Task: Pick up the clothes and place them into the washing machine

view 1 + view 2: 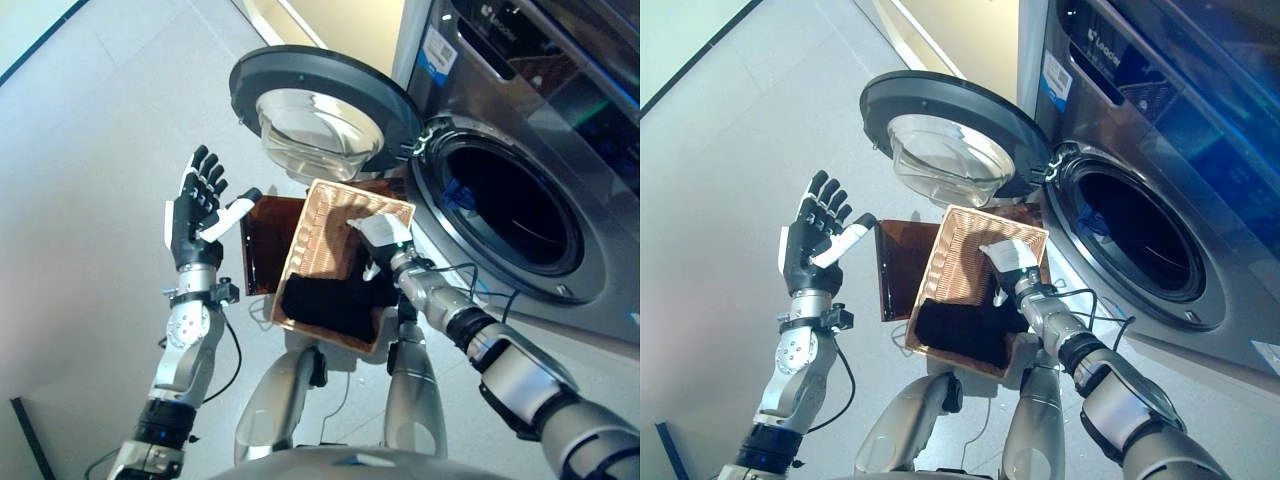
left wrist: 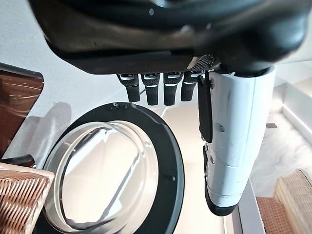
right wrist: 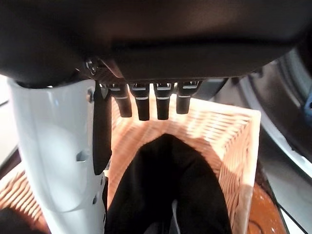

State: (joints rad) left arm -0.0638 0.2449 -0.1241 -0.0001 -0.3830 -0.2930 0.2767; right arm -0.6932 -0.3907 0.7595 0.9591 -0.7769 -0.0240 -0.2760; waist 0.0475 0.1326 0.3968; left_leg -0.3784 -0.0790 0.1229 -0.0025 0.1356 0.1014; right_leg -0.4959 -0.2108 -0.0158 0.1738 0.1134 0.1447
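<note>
Black clothes (image 1: 335,300) in wicker basket (image 1: 320,225), right hand (image 1: 380,235) above

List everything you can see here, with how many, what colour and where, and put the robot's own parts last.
Washing machine: one, silver-grey, at right, drum open.
Door: one, dark rim with clear glass, swung open to the left of the drum.
Wicker basket: one, tan, near the door.
Clothes: one black heap, inside the basket.
Brown panel: one, beside the basket.
Left hand: open, raised, holding nothing.
Right hand: open, over the basket.
</note>
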